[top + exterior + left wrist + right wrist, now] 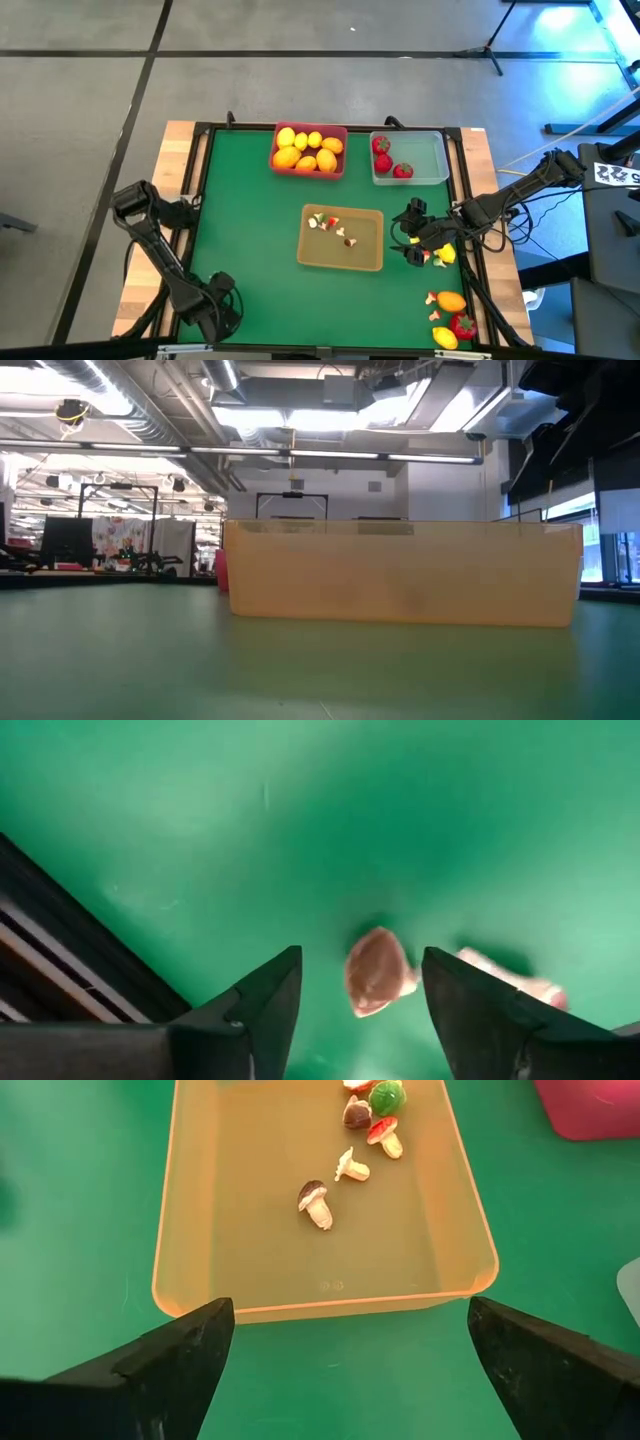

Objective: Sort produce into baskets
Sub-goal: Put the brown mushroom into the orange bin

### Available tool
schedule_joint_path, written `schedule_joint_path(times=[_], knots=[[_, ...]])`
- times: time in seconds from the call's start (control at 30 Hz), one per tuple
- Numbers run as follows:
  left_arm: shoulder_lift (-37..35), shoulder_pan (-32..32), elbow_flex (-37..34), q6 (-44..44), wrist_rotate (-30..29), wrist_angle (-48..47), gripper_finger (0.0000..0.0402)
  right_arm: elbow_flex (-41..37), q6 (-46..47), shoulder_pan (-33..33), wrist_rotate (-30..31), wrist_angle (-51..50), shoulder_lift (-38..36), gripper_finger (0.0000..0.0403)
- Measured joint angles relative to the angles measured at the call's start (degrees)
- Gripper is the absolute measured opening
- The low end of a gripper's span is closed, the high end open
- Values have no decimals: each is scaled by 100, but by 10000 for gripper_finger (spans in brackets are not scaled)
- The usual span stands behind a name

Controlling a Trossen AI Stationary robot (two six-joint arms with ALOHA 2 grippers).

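1. At seven o'clock on the green surface (270,240), the left pincer (215,298) hangs low with its fingers (262,1005) apart, straddling a brown-capped mushroom piece (376,970) without touching it
2. That mushroom looks tiny, light and hard, probably slick plastic; I judge it would squirt sideways under an off-centre squeeze
3. Best hold, I think: across the rounded cap at its widest, fingers square to it, not on the thin stem
4. Its likely home is the tan basket (372,262) at the centre, where other mushrooms (316,1204) already lie
5. Right pincer (413,235) waits at three o'clock of that basket, spread wide and empty
6. Lemons fill the pink basket (310,174) at twelve o'clock, red fruits lie in the clear basket (425,155) at one, and loose produce (450,301) remains at five
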Motion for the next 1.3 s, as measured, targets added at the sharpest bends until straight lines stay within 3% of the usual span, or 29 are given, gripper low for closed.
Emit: schedule_joint_path(times=[0.37, 0.67, 0.83, 1.03, 1.3], knots=[[392, -103, 0, 1159, 2, 239, 134, 0, 12, 0, 2, 0, -1, 399], [406, -32, 0, 1790, 66, 300, 41, 0, 13, 0, 4, 2, 0, 399], [380, 250, 137, 2300, -3, 293, 29, 0, 13, 0, 4, 2, -1, 399], [59, 805, 418, 3002, -1086, 282, 49, 0, 13, 0, 4, 0, 0, 399], [-280, 1896, 821, 4510, -2613, 514, 42, 0, 13, 0, 7, -1, 0, 399]])
